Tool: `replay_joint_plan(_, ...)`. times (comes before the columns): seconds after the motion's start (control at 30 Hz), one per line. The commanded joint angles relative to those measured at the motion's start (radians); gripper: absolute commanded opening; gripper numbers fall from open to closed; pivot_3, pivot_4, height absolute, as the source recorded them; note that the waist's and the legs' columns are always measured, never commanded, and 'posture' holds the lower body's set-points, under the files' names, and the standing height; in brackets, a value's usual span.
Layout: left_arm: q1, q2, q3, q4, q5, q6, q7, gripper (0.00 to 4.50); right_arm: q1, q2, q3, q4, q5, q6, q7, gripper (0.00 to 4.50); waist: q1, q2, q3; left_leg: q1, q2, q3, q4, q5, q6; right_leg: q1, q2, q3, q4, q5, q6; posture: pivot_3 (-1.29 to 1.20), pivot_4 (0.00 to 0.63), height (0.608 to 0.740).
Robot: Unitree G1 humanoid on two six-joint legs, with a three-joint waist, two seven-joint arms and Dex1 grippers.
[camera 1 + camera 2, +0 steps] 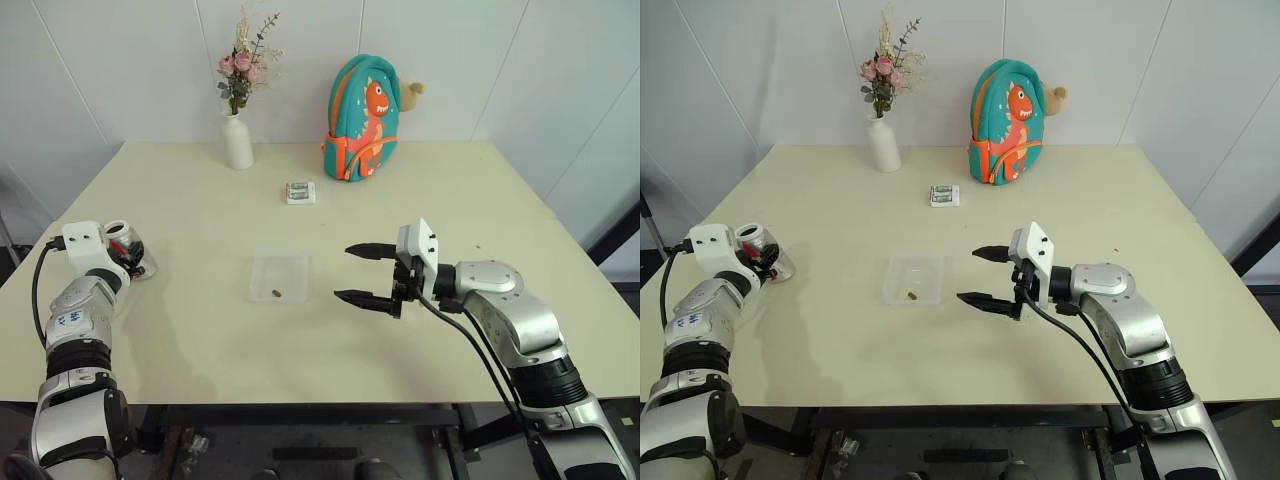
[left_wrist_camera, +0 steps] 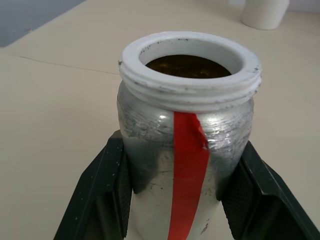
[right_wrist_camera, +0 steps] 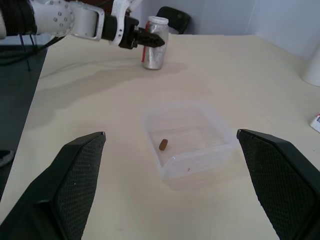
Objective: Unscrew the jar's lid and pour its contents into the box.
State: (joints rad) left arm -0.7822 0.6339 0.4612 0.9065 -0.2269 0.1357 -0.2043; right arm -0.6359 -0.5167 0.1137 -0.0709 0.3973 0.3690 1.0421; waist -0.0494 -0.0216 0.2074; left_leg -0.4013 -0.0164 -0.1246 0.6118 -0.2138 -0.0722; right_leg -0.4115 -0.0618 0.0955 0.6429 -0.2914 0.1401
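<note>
The silvery jar with its red stripe stands on the table at the far left, its white threaded mouth uncovered. My left gripper is shut on the jar's sides, one black finger on each flank. The lid is out of view. The clear plastic box lies at the table's middle, and a small brown bit of the contents rests inside it. Just right of the box, my right gripper hovers open above the table, pointing left towards it, with nothing between its fingers.
At the back of the table stand a white vase with flowers and a teal dinosaur backpack. A small white-and-green packet lies in front of them. The table's front edge runs close below both arms.
</note>
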Motion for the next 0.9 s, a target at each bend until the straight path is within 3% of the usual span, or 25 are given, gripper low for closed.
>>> replay_joint_plan(0.03, 0.016, -0.011, -0.024, 0.016, 0.004, -0.059, -0.041, 1.97, 0.002, -0.008, -0.016, -0.021, 0.008, -0.017, 0.010, 4.45, 0.000, 0.000, 0.000, 0.000, 0.000, 0.000, 0.000, 0.000, 0.000, 0.000, 0.000, 0.000, 0.000, 0.000, 0.000, 0.00, 0.150, 0.740)
replay_joint_plan(0.07, 0.024, -0.013, -0.025, 0.017, 0.001, -0.065, -0.045, 1.97, 0.002, -0.009, -0.017, -0.022, 0.008, -0.015, 0.011, 4.45, 0.000, 0.000, 0.000, 0.000, 0.000, 0.000, 0.000, 0.000, 0.000, 0.000, 0.000, 0.000, 0.000, 0.000, 0.000, 0.00, 0.150, 0.740)
replay_joint_plan(0.33, 0.094, 0.018, -0.047, -0.080, 0.010, -0.048, -0.059, 4.45, 0.005, -0.007, -0.022, -0.027, 0.016, -0.005, 0.019, 4.50, -0.007, 0.000, 0.000, -0.001, 0.001, 0.000, -0.001, 0.000, 0.000, -0.001, 0.000, 0.000, -0.001, 0.000, 0.000, 0.00, 0.150, 0.740)
replay_joint_plan(0.53, 0.305, 0.073, -0.096, -0.416, 0.067, 0.044, -0.054, 4.48, 0.017, -0.017, -0.029, -0.017, 0.014, -0.017, 0.031, 4.50, -0.008, 0.000, 0.000, -0.001, 0.001, 0.001, -0.002, 0.000, -0.001, -0.001, 0.000, 0.001, -0.002, 0.000, 0.000, 0.00, 0.150, 0.740)
replay_joint_plan(0.67, 0.441, 0.077, -0.038, -0.647, 0.039, 0.178, -0.025, 4.48, 0.030, -0.029, -0.040, -0.013, 0.013, -0.026, 0.035, 4.50, -0.002, 0.000, 0.000, -0.001, 0.002, 0.001, -0.003, 0.000, -0.001, -0.001, 0.000, 0.001, -0.005, 0.000, -0.001, 0.00, 0.150, 0.740)
replay_joint_plan(0.9, 0.750, 0.147, 0.009, -1.009, 0.006, 0.324, -0.177, 4.48, 0.042, -0.062, -0.057, 0.022, 0.012, -0.045, 0.060, 4.50, -0.006, 0.000, 0.000, 0.000, 0.003, 0.002, -0.008, -0.001, -0.001, 0.000, 0.000, 0.001, -0.011, 0.000, -0.003, 0.00, 0.150, 0.740)
